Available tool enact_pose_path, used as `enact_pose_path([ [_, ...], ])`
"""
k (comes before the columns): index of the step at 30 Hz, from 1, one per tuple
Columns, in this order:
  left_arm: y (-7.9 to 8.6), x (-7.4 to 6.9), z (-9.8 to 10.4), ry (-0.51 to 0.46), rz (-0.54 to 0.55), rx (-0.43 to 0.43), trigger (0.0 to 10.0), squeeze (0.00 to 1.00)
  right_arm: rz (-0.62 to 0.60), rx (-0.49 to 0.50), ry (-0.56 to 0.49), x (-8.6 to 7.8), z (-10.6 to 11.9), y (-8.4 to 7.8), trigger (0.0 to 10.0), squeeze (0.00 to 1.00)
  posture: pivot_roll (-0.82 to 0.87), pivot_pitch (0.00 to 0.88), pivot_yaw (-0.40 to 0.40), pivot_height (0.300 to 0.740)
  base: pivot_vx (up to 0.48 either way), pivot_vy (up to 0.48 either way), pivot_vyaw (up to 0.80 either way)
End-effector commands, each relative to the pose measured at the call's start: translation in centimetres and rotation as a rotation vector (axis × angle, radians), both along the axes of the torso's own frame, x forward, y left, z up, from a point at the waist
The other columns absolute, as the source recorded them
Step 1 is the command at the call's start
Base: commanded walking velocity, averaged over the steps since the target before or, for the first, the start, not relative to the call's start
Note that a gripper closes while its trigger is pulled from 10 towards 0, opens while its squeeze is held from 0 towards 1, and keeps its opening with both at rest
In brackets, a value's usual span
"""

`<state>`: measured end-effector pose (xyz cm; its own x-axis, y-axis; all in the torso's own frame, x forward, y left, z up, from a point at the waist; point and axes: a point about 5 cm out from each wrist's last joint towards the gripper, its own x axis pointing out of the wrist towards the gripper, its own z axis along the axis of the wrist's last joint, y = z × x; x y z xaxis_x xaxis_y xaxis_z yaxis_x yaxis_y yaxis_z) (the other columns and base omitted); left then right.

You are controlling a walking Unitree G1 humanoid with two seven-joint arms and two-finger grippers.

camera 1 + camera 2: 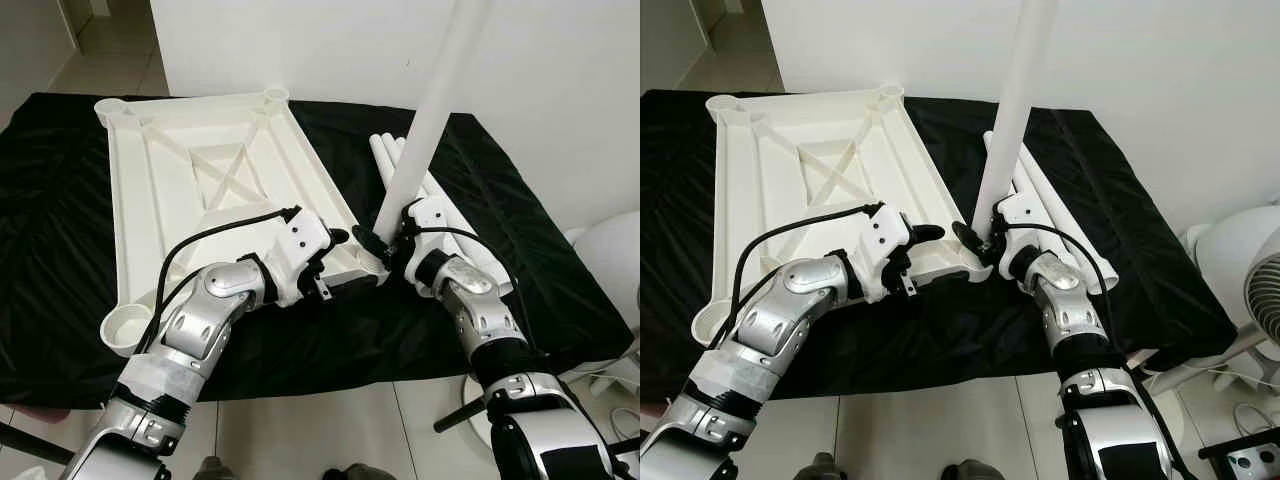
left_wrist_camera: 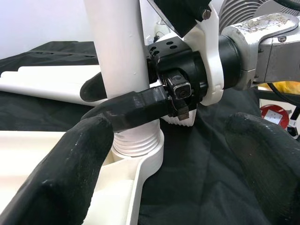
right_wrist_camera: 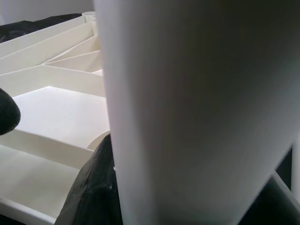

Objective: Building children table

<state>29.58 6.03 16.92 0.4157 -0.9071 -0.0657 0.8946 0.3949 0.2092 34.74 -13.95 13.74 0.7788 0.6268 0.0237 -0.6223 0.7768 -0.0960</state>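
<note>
Black cloth [image 1: 560, 300] covers the work surface; white tabletop [image 1: 200, 190] lies underside-up on it so leg sockets face up. Table leg [image 1: 425, 120] stands upright, threaded end in the near-right corner socket [image 2: 140, 154]. Right gripper [image 1: 378, 243] pinches the leg low, prob to twist it in. Left gripper [image 1: 345, 262] fingers spread, just beside that corner, holding nothing. Spare legs [image 1: 385, 150] lie beyond

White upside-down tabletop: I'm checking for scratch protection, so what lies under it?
A black cloth lies under the white ribbed plastic tabletop and spreads past every edge. Whatever supports the cloth underneath is covered and can't be seen.
</note>
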Motion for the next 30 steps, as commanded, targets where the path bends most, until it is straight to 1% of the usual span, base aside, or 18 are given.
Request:
enact_pose_path([
  [1,-0.5,-0.6,0.0,0.012,-0.089,0.007,10.0,0.0,0.009,-0.018,0.035,-0.4,-1.0,-0.4,0.0,0.0,0.07,0.0,-0.085,0.74,0.0,0.0,0.0],
  [5,-0.6,-0.6,0.0,0.012,-0.092,0.007,10.0,0.0,-0.002,0.008,0.041,-0.4,-1.2,-0.5,0.0,0.0,0.07,0.0,-0.085,0.74,0.0,0.0,0.0],
  [6,-0.6,-0.6,0.0,0.015,-0.095,0.006,10.0,0.0,-0.062,0.031,0.051,-0.3,-1.2,-0.4,10.0,0.0,0.06,0.0,-0.084,0.74,0.0,0.0,0.0],
  [7,-0.6,-0.6,0.0,0.015,-0.095,0.006,10.0,0.0,-0.062,0.031,0.051,-0.3,-1.2,-0.4,10.0,0.0,0.06,0.0,-0.084,0.74,0.0,0.0,0.0],
  [10,-0.6,-0.7,0.0,0.018,-0.097,0.007,10.0,0.0,-0.133,0.04,0.059,-0.2,-1.3,-0.2,10.0,0.0,0.06,0.0,-0.084,0.74,0.0,0.0,0.0],
  [12,-0.7,-0.7,-0.1,0.022,-0.097,0.006,10.0,0.0,-0.236,0.038,0.059,0.1,-1.4,0.1,10.0,0.0,0.06,0.0,-0.084,0.74,0.0,0.0,0.0],
  [13,-0.7,-0.8,-0.1,0.024,-0.098,0.006,10.0,0.0,-0.282,0.054,0.064,0.2,-1.4,0.3,10.0,0.0,0.06,0.0,-0.083,0.74,0.0,0.0,0.0],
  [14,-0.7,-0.8,-0.1,0.024,-0.098,0.005,10.0,0.0,-0.307,0.066,0.068,0.2,-1.4,0.5,10.0,0.0,0.06,0.0,-0.083,0.74,0.0,0.0,0.0],
  [18,-0.7,-0.9,-0.2,0.027,-0.101,0.005,10.0,0.0,-0.432,0.099,0.1,0.1,-1.4,2.2,10.0,0.0,0.05,0.0,-0.084,0.74,0.0,0.0,0.0],
  [21,-0.7,-0.9,-0.2,0.027,-0.101,0.004,10.0,0.0,-0.481,0.104,0.105,0.1,-1.4,2.5,10.0,0.0,0.06,0.0,-0.088,0.74,0.0,0.0,0.0],
  [22,-0.7,-0.9,-0.2,0.03,-0.098,0.001,10.0,0.0,-0.585,0.148,0.089,-0.1,-1.1,3.3,10.0,0.0,0.06,0.0,-0.091,0.74,0.0,0.0,0.0],
  [23,-0.7,-0.9,-0.2,0.03,-0.098,0.001,10.0,0.0,-0.585,0.148,0.089,-0.1,-1.1,3.3,10.0,0.0,0.06,0.0,-0.091,0.74,0.0,0.0,0.0],
  [25,-0.7,-0.9,-0.2,0.032,-0.096,0.001,10.0,0.0,-0.661,0.201,0.083,-0.3,-0.8,3.9,10.0,0.0,0.06,0.0,-0.091,0.74,0.0,0.0,0.0],
  [27,-0.7,-0.9,-0.3,0.031,-0.096,0.002,10.0,0.0,-0.682,0.219,0.082,-0.4,-0.7,4.1,10.0,0.0,0.06,0.0,-0.091,0.74,0.0,0.0,0.0],
  [28,-0.6,-1.0,-0.3,0.033,-0.093,0.001,10.0,0.0,-0.665,0.236,0.082,-0.6,-0.7,5.0,10.0,0.0,0.06,0.0,-0.096,0.74,0.0,0.0,0.0],
  [29,-0.6,-1.0,-0.3,0.033,-0.093,0.001,10.0,0.0,-0.665,0.236,0.082,-0.6,-0.7,5.0,10.0,0.0,0.06,0.0,-0.096,0.74,0.0,0.0,0.0],
  [30,-0.6,-1.0,-0.3,0.035,-0.09,-0.001,10.0,0.0,-0.655,0.244,0.083,-0.8,-0.6,5.6,10.0,0.0,0.06,0.0,-0.096,0.74,0.0,0.0,0.0],
])
